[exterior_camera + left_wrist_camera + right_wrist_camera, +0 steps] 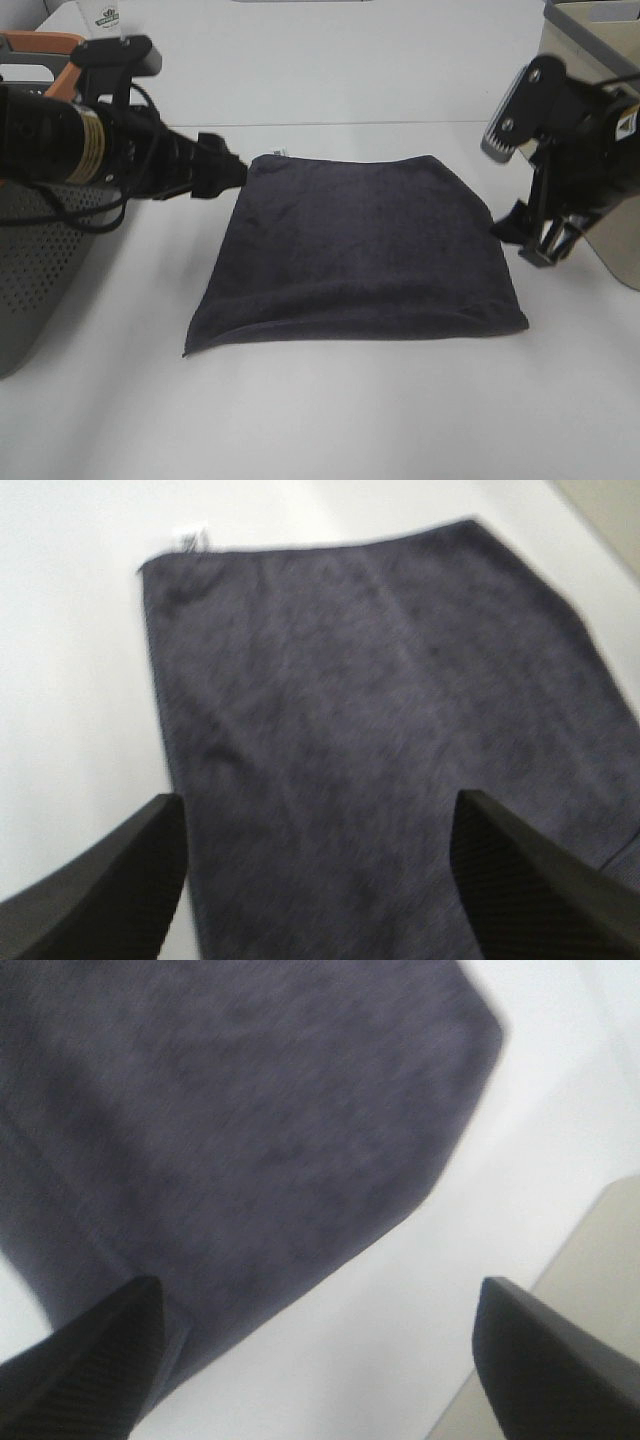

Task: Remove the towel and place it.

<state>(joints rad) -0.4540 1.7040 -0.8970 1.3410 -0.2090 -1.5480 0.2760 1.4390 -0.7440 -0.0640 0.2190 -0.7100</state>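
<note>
Both the left jaws and the right jaws stand wide apart, and nothing is clamped in either pair. In the left wrist view two black ribbed fingers (110, 890) frame only cloth and a strip of bare surface. In the right wrist view the black fingers (80, 1360) are spread just as far, one over the edge of the cloth and the other beside a beige wall.

The dark charcoal-grey, plush, roughly square towel (360, 250) lies spread flat in the middle of the white bench (350, 430). A small white tag (281, 152) sticks out at its far left corner. A low fold line runs along its near edge, and the near left corner sits slightly raised off the bench.

In the high view the black left arm (100, 150) reaches in from the left. The tips of the left jaws are right at the towel's far left corner, just beside the tag; they are well above the cloth, not touching it. The black right arm (570, 150) hangs at the towel's right edge near the far right corner, with the right jaws pointing down well above the cloth.

A grey perforated plastic basket (40, 270) with an orange handle (40, 45) stands at the left of the bench. A beige straight-sided bin (590, 60) stands at the right, behind the right arm. A white paper cup with green print (105, 15) is at the far left.
</note>
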